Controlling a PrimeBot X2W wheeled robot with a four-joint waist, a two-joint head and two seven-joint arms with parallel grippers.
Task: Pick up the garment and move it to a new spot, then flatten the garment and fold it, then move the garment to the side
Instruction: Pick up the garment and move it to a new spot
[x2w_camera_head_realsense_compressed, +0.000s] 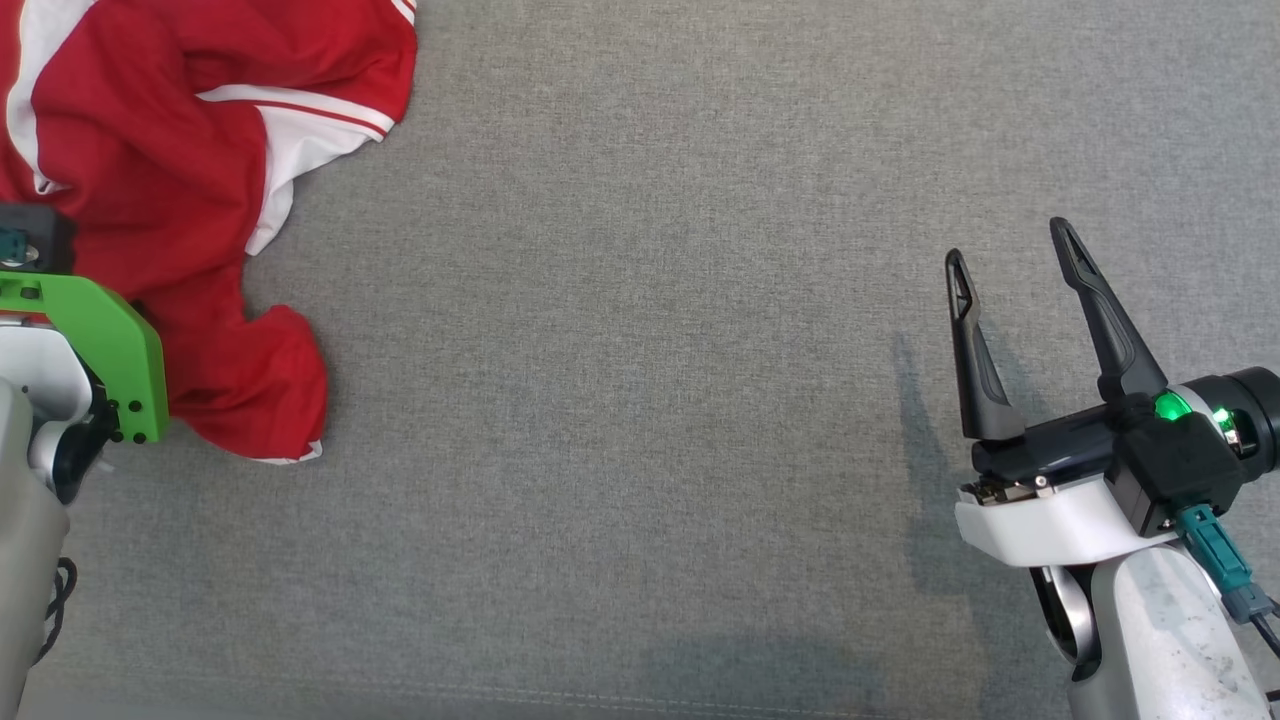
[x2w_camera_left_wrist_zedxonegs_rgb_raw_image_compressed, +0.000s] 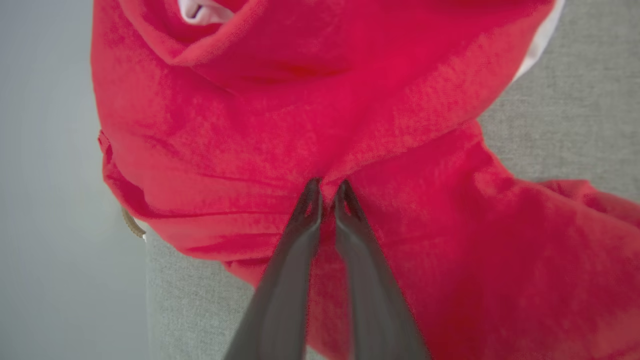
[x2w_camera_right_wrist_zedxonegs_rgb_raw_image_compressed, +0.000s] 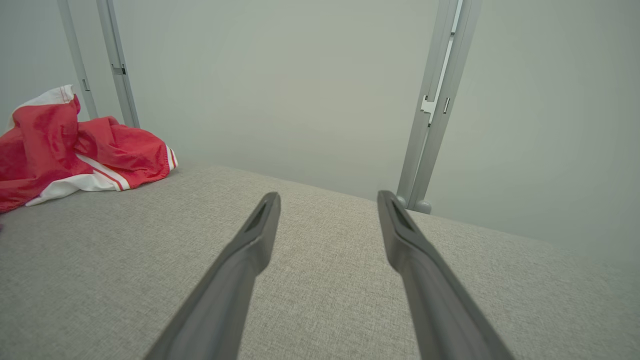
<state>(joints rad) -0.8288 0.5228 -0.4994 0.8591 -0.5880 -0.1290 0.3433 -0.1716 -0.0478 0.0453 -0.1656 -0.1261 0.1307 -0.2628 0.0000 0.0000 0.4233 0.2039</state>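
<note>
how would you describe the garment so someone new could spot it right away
Start from the wide grey fabric surface before the robot and look to its far left. There lies the garment, a crumpled heap with the left gripper pinching a fold. It is bright red with white panels and striped trim, against plain grey all around.

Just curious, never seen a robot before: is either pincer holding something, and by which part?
The left pincer pinches the red shirt by a fold of its plain red cloth. The right pincer is open, holding nothing.
</note>
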